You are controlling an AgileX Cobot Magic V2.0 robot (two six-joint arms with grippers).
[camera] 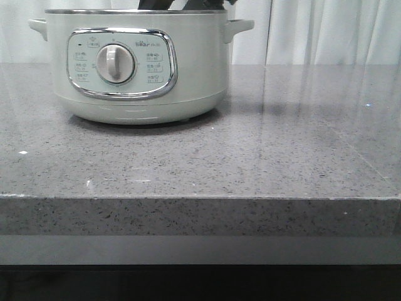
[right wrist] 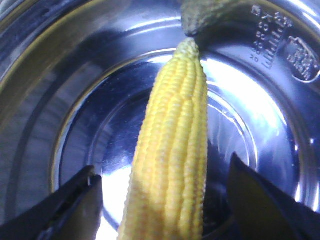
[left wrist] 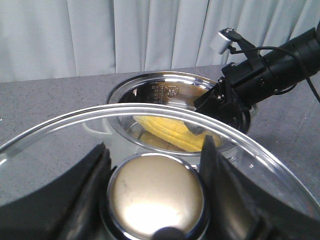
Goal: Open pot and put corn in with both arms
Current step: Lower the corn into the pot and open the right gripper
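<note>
The pale mint-green pot stands at the back left of the counter, its lid off. In the left wrist view my left gripper is shut on the steel knob of the glass lid, held up beside the open pot. The yellow corn lies inside the pot. My right gripper is down in the pot and open. The corn lies between its fingers with a gap on each side, on the shiny steel floor.
The grey speckled counter stretches right and forward of the pot to a front edge. A pale curtain hangs behind. The right arm reaches over the pot's rim. The front view shows only dark arm parts above the pot.
</note>
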